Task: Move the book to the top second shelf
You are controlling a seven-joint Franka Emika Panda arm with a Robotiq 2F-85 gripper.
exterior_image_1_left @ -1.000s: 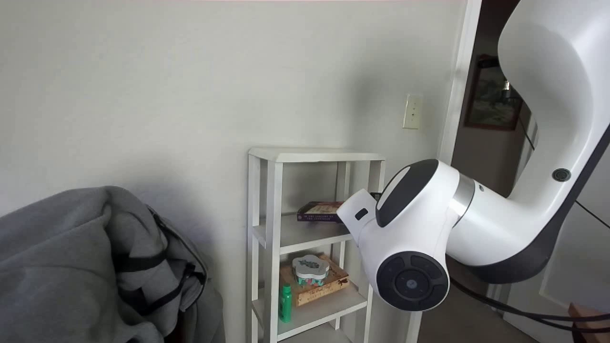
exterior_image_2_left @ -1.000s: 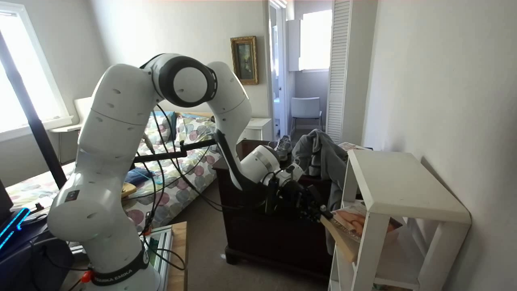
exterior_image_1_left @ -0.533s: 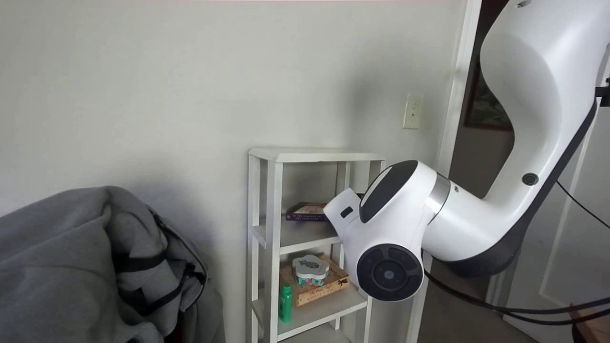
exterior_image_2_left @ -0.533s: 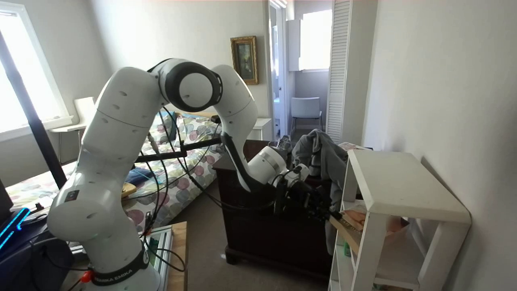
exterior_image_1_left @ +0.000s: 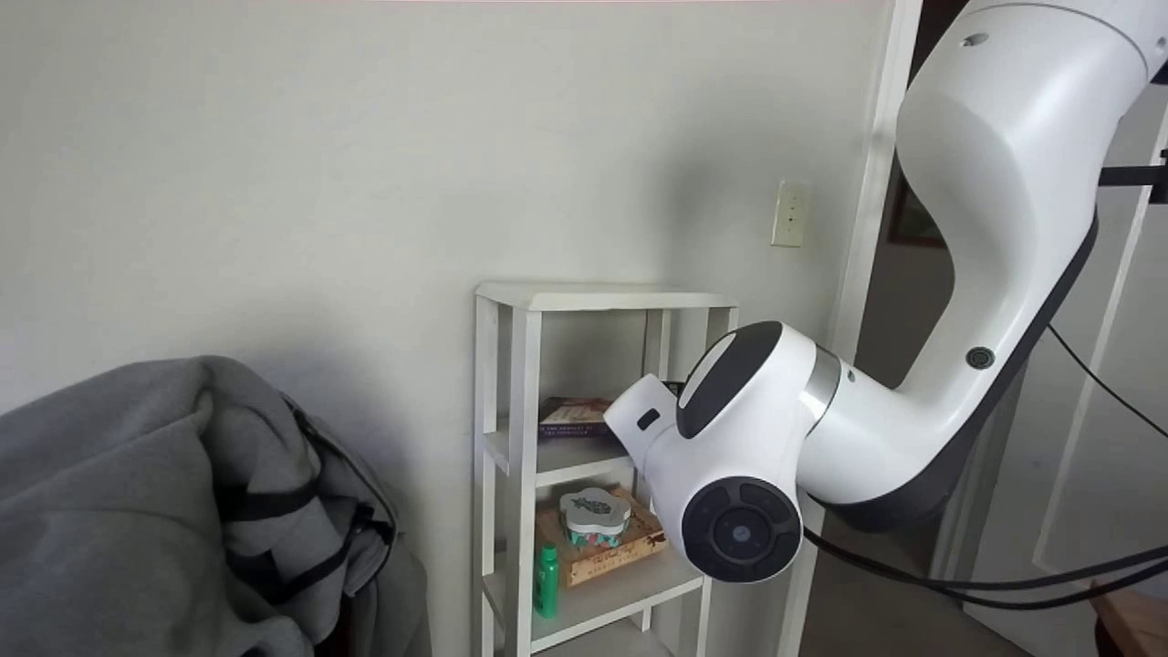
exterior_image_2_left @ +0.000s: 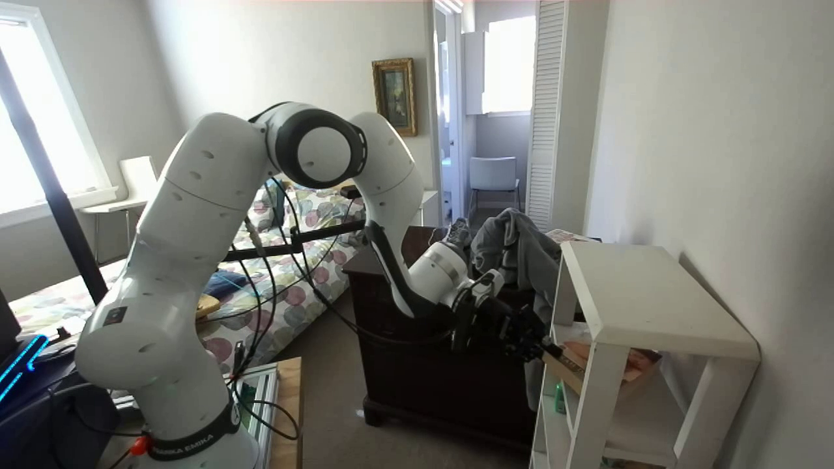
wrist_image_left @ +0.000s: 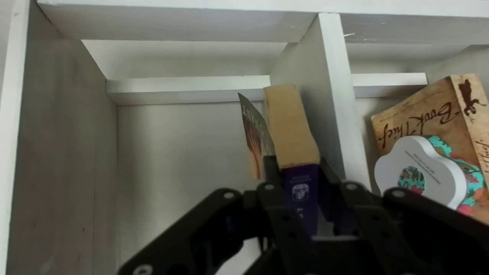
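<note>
In the wrist view, our end effector (wrist_image_left: 298,165) pinches the purple-spined book (wrist_image_left: 293,141); toward two o'clock we read "Book Thief" on a tan volume (wrist_image_left: 431,116) beneath a box (wrist_image_left: 422,172).

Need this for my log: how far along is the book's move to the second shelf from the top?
Done: the book is grasped and reaches in above the second shelf. In hand: placement, with the gripper closed on the book; whether it rests on the shelf is unclear. Left, probably: settling it, opening the gripper and withdrawing.
</note>
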